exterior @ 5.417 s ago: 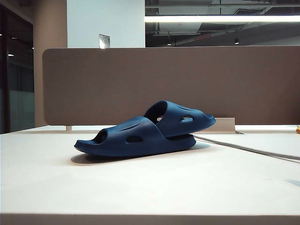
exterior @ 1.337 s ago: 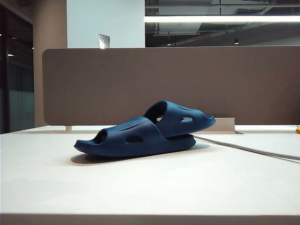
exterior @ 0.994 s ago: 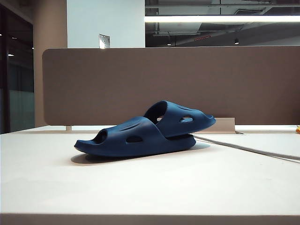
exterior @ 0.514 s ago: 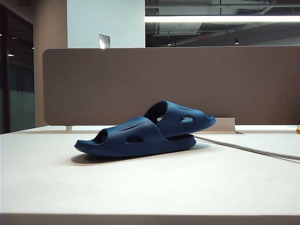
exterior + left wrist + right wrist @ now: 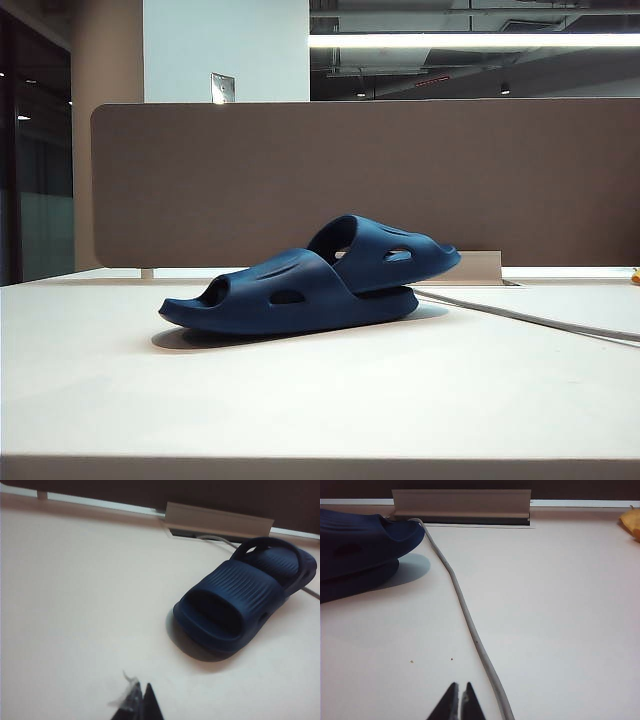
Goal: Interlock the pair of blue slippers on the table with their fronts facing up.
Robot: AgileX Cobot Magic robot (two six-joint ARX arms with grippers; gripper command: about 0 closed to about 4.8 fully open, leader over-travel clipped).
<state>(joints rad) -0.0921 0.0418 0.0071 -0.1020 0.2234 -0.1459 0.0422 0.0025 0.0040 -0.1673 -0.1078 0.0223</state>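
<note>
The table point(image 5: 120, 400) carries the pair of blue slippers point(image 5: 310, 280) centrally, nested, straps up. The upper one rests tilted and is held by the lower one's strap. Near side, left gripper point(image 5: 140, 705) and right gripper point(image 5: 458, 702) sit shut, well apart from them.

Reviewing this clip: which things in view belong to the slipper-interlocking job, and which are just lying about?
Belonging to the job:
- pair of blue slippers, one slid through the other's strap, fronts up
- table they rest on
- left end effector and right end effector, both shut, back from the slippers

Just lying about:
- grey cable
- cable port
- yellow object at the table's edge
</note>
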